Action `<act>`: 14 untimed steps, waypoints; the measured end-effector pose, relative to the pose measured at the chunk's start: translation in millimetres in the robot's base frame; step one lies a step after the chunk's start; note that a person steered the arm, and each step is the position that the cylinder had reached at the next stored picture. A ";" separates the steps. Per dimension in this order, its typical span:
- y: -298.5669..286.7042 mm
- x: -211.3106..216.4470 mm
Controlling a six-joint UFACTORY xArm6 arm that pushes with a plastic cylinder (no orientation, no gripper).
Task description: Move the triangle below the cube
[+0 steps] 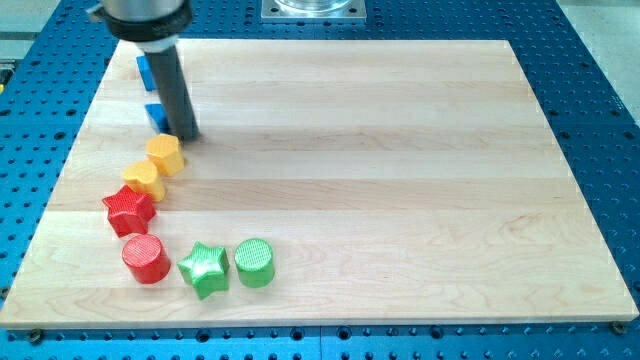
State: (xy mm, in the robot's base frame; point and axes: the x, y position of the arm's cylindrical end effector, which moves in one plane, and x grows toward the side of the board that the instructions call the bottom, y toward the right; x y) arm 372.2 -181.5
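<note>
Because the rod hides most of both blue blocks, the blue triangle (155, 116) and blue cube (144, 68) above it are hard to separate. The tip (188, 134), with no gripper, sits just right of the triangle; nudges should be short, sparing the yellow hexagon (166, 154).

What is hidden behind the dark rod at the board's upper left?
Two blue pieces show beside the straight dark rod: an upper blue block and a lower blue block. The rod covers their right parts, so shapes stay unclear. My tip sits just right of the lower one.
</note>
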 end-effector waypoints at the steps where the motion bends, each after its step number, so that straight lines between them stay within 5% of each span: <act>1: -30.1 -15.6; 2: -32.2 -14.3; 4: -2.6 76.0; 6: -58.5 67.2; 8: -37.9 -7.9; 11: -119.9 0.0; 14: -122.9 -12.0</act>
State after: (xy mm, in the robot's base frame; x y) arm 360.1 -304.4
